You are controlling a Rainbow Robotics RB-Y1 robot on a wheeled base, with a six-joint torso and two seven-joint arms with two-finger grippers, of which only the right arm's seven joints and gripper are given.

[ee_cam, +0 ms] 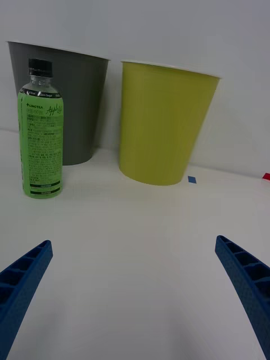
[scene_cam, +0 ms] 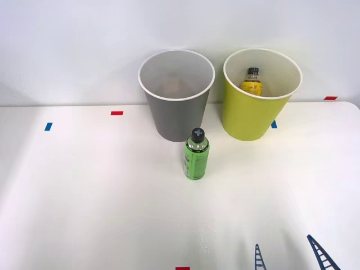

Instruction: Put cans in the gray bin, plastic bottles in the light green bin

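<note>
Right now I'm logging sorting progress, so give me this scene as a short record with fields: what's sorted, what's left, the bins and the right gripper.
sorted: yellow-orange bottle inside the light green bin
left on table: green bottle, upright, in front of the gray bin, apart from it
gray bin contents: something pale reddish at the bottom, too dim to identify
bins: side by side at the table's far edge, both upright
right gripper: fingers spread wide, holding nothing, low over the table short of the green bottle

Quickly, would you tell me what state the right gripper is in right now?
Right gripper: open and empty, fingers spread wide apart above the table, short of the green bottle.
</note>
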